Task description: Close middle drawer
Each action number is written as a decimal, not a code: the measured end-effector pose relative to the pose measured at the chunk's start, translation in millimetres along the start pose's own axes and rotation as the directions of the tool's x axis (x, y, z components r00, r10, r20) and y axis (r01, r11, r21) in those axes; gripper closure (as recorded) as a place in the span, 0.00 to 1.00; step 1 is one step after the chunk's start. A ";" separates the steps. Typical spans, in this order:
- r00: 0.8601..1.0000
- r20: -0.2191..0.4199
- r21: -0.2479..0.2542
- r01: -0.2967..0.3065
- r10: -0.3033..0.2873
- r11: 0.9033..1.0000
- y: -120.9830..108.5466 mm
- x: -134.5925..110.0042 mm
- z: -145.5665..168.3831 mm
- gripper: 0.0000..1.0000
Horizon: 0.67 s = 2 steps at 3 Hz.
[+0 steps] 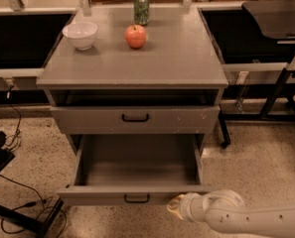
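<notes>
Camera view: the only view; a grey cabinet seen from the front and above.
Worktop (182, 58): carries a white bowl (80, 34), an apple (136, 36) and a green can (141, 8), all towards the back.
Upper drawer (87, 119): front stands only slightly proud of the cabinet.
Middle drawer (137, 175): pulled far out towards the camera, interior bare, low front nearest the viewer, black handle (137, 198) at its centre.
End effector (176, 207): low at the right, on a white arm entering from the lower right corner; it sits just in front of the drawer front, right of the handle.
End effector state: cannot tell how far open it is; nothing seen held.
Contact: cannot tell whether it touches the front.
Governing relation: the drawer lies directly behind the end effector; the front runs left to right and travel runs straight back into the cabinet.
Judgement: a push off-centre to the right may skew the drawer; a straight push back is called for.
</notes>
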State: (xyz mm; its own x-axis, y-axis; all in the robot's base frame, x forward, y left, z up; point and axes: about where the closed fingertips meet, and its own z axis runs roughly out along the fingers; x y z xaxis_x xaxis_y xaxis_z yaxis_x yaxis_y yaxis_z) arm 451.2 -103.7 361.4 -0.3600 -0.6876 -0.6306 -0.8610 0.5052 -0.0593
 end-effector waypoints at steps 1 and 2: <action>1.000 0.000 0.000 0.000 0.000 1.000 0.3 0.1 -0.3 1.00; 0.999 0.034 0.042 0.020 -0.021 0.999 -27.9 -24.1 3.1 1.00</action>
State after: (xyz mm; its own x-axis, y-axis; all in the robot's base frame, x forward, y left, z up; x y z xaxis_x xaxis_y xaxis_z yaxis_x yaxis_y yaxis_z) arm 485.1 -99.6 375.8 -0.3290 -0.6798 -0.6555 -0.8520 0.5131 -0.1044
